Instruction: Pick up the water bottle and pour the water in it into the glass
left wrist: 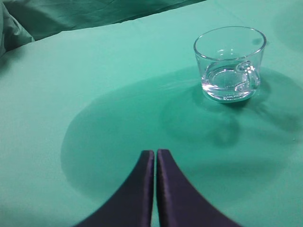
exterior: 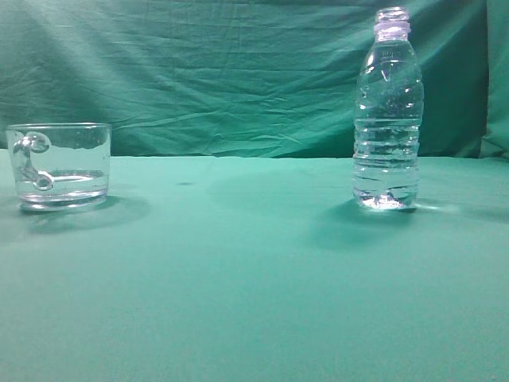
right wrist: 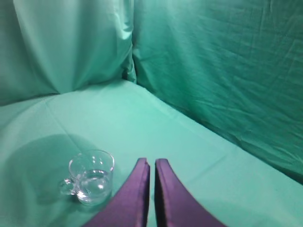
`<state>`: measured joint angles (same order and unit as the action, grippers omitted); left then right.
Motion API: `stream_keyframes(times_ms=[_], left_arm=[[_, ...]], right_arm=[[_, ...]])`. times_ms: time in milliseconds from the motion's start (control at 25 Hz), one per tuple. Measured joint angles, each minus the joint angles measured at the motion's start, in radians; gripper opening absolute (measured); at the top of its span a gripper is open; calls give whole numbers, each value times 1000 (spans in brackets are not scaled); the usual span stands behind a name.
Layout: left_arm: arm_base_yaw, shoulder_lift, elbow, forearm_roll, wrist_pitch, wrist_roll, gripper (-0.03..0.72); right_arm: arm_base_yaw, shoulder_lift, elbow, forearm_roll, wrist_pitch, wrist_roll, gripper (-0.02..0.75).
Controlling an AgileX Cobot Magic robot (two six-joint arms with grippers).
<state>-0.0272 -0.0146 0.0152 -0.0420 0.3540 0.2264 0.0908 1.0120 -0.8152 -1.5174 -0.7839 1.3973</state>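
Water bottle upright on counter, right side, well apart from glass. Uncapped, thin plastic, looks nearly empty: probably light, squeezable. Grasp ribbed midbody gently. Left gripper and right gripper closed, empty.

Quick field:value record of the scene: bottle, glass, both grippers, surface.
water bottle: upright, uncapped, right side of the exterior view, not held
glass: upright, far left, apart from the bottle; a little clear liquid at the bottom
left gripper: shut, empty, short of the glass
right gripper: shut, empty, above the table
surface: green cloth, same cloth as backdrop
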Motion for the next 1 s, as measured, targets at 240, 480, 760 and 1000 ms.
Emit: stream_keyframes(times_ms=[240, 480, 760, 1000], left_arm=[[0, 0, 0, 0, 0, 0, 0], [0, 0, 0, 0, 0, 0, 0], [0, 0, 0, 0, 0, 0, 0], [0, 0, 0, 0, 0, 0, 0]], right_arm=[[0, -211, 0, -81, -96, 55, 0], [0, -382, 0, -108, -113, 160, 0], [0, -549, 0, -138, 162, 466, 0], [-2, -560, 2, -4, 419, 334, 0]])
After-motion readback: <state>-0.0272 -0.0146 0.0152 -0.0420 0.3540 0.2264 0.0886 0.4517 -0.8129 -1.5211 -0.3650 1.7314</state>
